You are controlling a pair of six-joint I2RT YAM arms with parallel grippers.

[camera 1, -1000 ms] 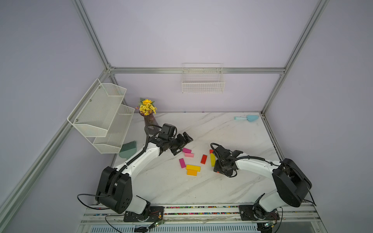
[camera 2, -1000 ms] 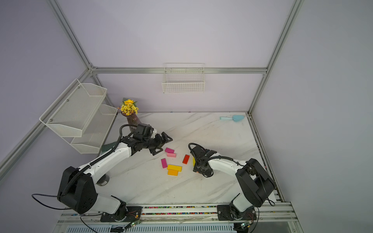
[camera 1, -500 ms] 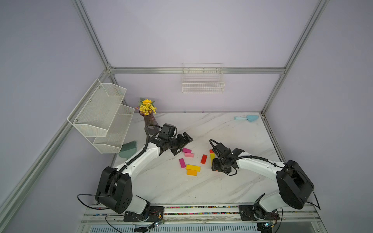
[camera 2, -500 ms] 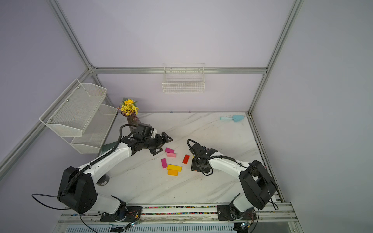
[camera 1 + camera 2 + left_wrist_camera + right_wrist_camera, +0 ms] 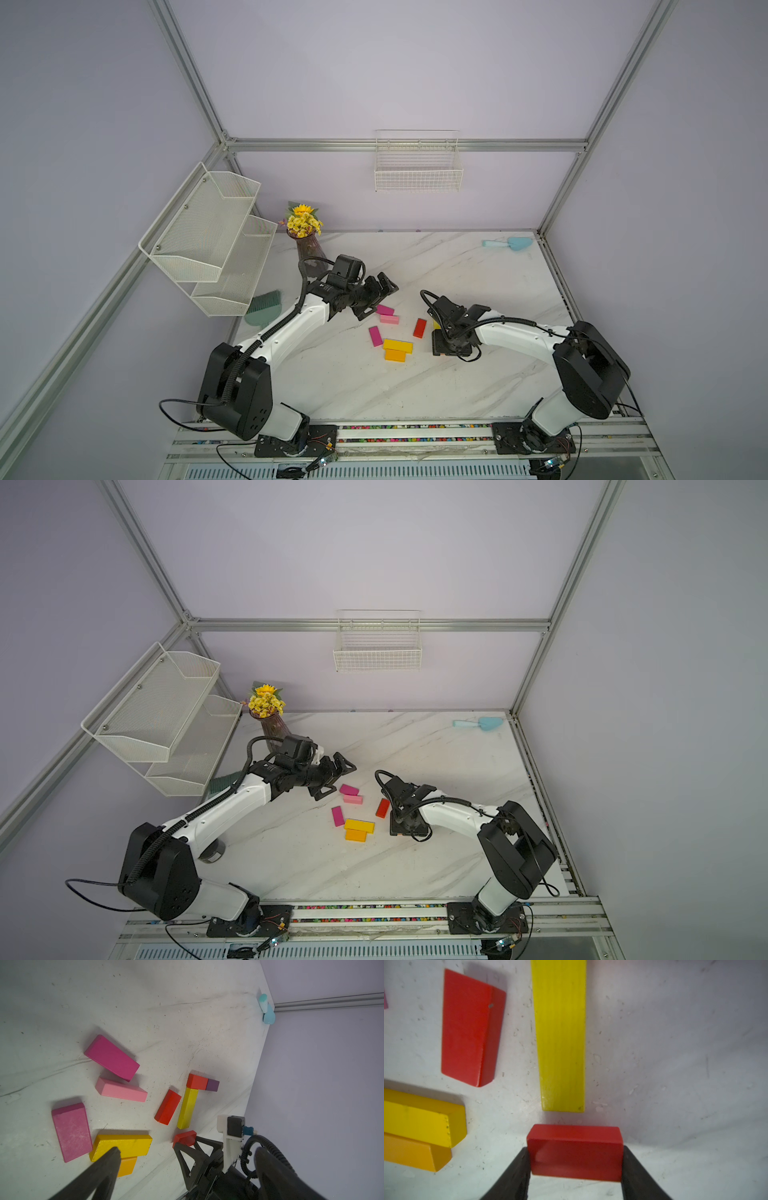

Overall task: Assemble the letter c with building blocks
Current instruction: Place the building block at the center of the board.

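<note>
Building blocks [image 5: 397, 345] lie mid-table in both top views, between the arms. Left hand [image 5: 384, 286] hangs spread wide and empty near the magenta block [image 5: 385, 309]. Right hand [image 5: 442, 343] sits low over the table [image 5: 478, 270]. Wall basket [image 5: 417, 183] and two-tier mesh shelf [image 5: 208, 232]: nothing seen inside. Vase [image 5: 308, 257] holds flowers [image 5: 304, 218].

Left wrist: red block [image 5: 197, 1081] and purple block [image 5: 212, 1085] cap a yellow bar [image 5: 188, 1107]; C half built.

Right wrist: fingers [image 5: 512, 1174] clamp a second red block [image 5: 575, 1152], just short of the bar's end. Judged step: laying the lower arm. Next: close the gap, square it, let go.
</note>
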